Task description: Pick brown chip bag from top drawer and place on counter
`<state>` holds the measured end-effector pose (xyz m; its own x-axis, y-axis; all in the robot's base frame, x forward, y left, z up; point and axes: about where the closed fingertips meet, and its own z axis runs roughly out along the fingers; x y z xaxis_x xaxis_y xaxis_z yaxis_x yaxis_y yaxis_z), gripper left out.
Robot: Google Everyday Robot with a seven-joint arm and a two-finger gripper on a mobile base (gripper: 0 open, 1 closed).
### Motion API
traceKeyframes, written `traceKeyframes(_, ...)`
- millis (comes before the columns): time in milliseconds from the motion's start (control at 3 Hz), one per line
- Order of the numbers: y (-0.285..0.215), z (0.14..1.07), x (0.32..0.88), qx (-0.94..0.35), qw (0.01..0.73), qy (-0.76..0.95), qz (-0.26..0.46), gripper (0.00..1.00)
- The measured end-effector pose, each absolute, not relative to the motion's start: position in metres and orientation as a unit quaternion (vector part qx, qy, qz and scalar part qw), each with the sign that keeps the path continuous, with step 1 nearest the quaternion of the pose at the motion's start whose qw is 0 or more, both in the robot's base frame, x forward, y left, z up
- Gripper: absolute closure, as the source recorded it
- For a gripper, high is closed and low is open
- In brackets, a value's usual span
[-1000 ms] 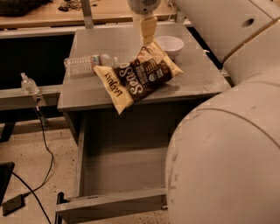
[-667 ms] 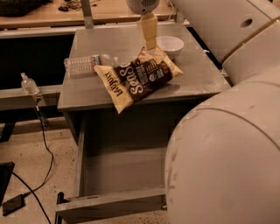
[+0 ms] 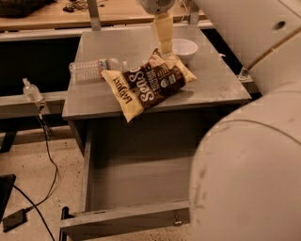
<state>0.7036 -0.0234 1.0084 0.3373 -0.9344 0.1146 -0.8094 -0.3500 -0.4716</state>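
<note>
The brown chip bag (image 3: 150, 84) lies flat on the grey counter (image 3: 221, 82), its tan end hanging a little over the front edge. My gripper (image 3: 165, 47) hangs from the top of the view just above the bag's far end, clear of it and holding nothing. The top drawer (image 3: 141, 186) is pulled open below the counter and is empty; its front panel (image 3: 117, 222) with the small metal pull (image 3: 177, 219) is nearest to me.
A clear plastic water bottle (image 3: 89, 69) lies on the counter left of the bag. A white bowl (image 3: 184, 49) stands behind the bag. My pale arm (image 3: 249, 164) fills the right side. A light-wood tabletop (image 3: 56, 14) runs behind. Cables (image 3: 47, 155) lie on the floor at left.
My gripper has opened slightly wider above the bag's far end. The bag has stayed where it lies on the counter.
</note>
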Motion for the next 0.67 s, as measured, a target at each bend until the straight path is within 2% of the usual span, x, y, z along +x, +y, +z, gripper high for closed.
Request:
traceKeyframes(333, -0.033, 1.025, 0.701, -0.809, 0.268, 0.496, -0.164, 0.00)
traceKeyframes(667, -0.049, 1.038, 0.696, -0.802, 0.311, 0.484, -0.160, 0.00)
